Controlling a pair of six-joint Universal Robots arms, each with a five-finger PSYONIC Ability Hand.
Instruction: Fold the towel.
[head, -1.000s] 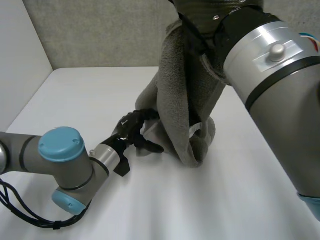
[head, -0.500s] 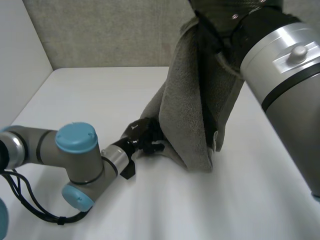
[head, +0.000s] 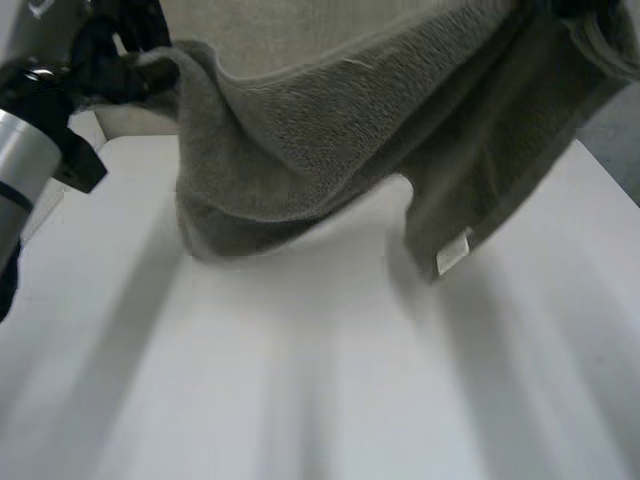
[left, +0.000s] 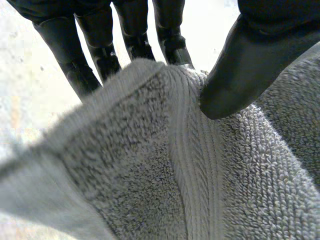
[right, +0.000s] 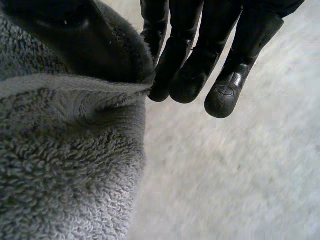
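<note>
A grey towel (head: 330, 140) hangs stretched in the air above the white table (head: 330, 390), sagging in the middle. My left hand (head: 115, 45) holds one upper corner at the far left. In the left wrist view its thumb (left: 245, 65) presses the towel's hemmed edge (left: 190, 150) against the fingers (left: 100, 55) behind it. My right hand (right: 75, 35) pinches the towel (right: 60, 165) between thumb and fingers (right: 200, 65) at the other upper end. A white tag (head: 452, 250) dangles from the lower hanging corner on the right.
A grey textured wall (head: 290, 30) stands behind the table. The left arm's silver wrist (head: 25, 160) comes in at the left edge.
My left hand has shut on the towel's lower part near the table and lifted it up and to the left. The towel, hanging bunched from the right hand before, now spans both hands.
</note>
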